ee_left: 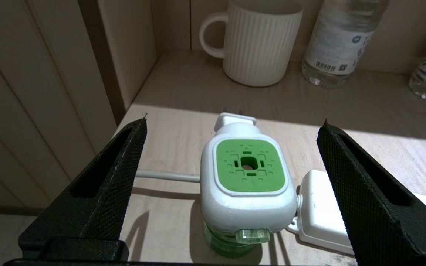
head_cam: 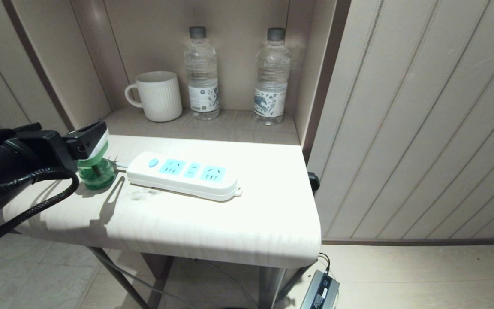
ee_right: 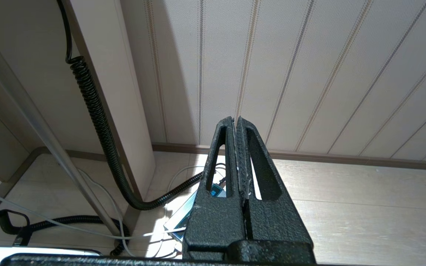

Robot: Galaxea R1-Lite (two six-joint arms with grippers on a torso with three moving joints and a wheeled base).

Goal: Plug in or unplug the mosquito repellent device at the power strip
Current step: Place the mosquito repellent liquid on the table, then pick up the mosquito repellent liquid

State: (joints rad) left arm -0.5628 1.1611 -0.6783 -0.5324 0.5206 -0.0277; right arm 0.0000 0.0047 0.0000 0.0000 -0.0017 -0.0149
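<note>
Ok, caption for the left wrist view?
Open left gripper straddles the unplugged mosquito repellent device beside the power strip.

Two water bottles (head_cam: pixel 201 73) (head_cam: pixel 272 77), one ribbed white mug (head_cam: pixel 158 96), one power strip (head_cam: pixel 185 175) with three blue socket faces, and one mosquito repellent device (ee_left: pixel 248 186) are counted on the table (head_cam: pixel 230 227).
</note>
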